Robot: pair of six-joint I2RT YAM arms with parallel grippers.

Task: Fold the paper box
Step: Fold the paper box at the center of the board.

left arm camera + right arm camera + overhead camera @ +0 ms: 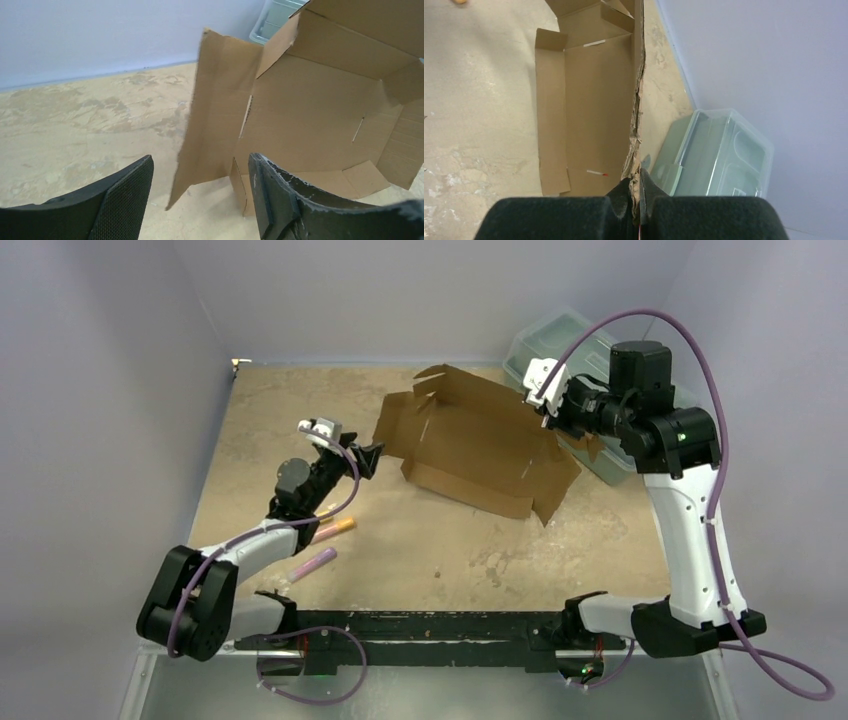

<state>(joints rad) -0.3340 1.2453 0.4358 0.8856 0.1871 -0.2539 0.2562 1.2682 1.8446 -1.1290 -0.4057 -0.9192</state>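
Observation:
The paper box (480,445) is a brown cardboard sheet, partly folded, in the middle of the table with its right side raised. My right gripper (545,408) is shut on the box's frayed back edge, which runs straight out from between the pads (638,196). The box's floor and low side flap (594,100) lie in front of that edge. My left gripper (370,458) stands open at the box's left end. In the left wrist view an upright flap (215,115) rises just beyond the open gripper (200,200), touching neither finger.
A translucent grey-green plastic toolbox (560,350) sits at the back right, right behind the right gripper (719,155). Two pinkish cylinders (335,530) (312,562) lie by the left arm. Grey walls close in the table on three sides.

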